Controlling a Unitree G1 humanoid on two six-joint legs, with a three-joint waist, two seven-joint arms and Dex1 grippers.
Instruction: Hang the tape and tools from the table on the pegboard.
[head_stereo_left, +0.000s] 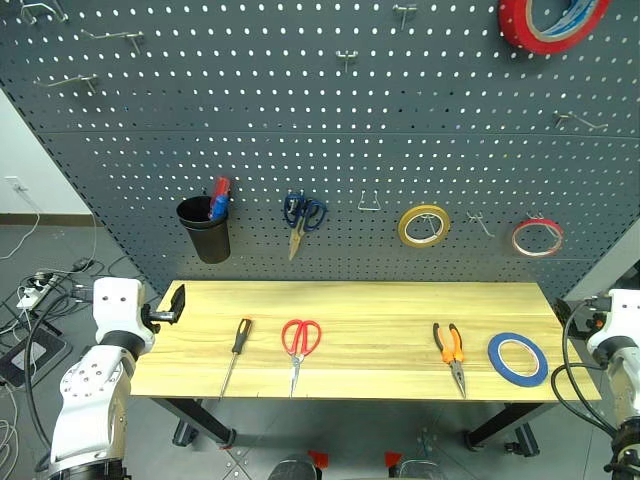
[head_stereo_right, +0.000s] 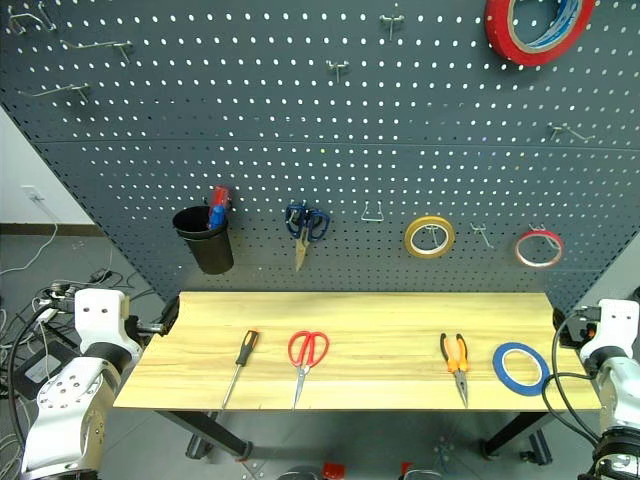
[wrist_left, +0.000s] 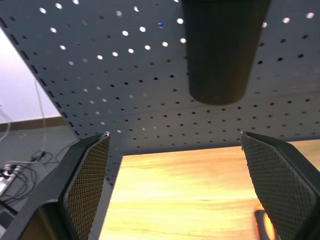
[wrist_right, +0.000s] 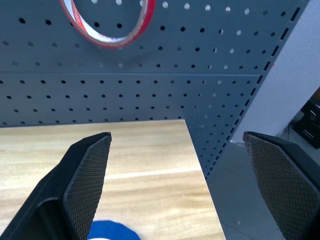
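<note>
On the light wood table (head_stereo_left: 380, 300) lie, from left to right, a slim screwdriver (head_stereo_left: 237, 350), red-handled scissors (head_stereo_left: 300, 345), orange-and-black pliers (head_stereo_left: 452, 350) and a flat blue tape ring (head_stereo_left: 517, 358). Behind the table rises the dark grey pegboard (head_stereo_left: 330, 130) with metal hooks. My left gripper (wrist_left: 174, 140) is open and empty at the table's left end, apart from the screwdriver. At the table's right end my right gripper (wrist_right: 177, 135) stands open and empty, with the edge of the blue tape (wrist_right: 112, 232) just below it.
On the pegboard hang a black cup (head_stereo_left: 205, 230), blue-handled scissors (head_stereo_left: 303, 215), a yellow tape ring (head_stereo_left: 424, 226), a red-and-white tape ring (head_stereo_left: 537, 237) and a big red roll (head_stereo_left: 550, 20). Bare hooks (head_stereo_left: 369, 203) sit between them. Cables (head_stereo_left: 35, 290) lie on the floor at left.
</note>
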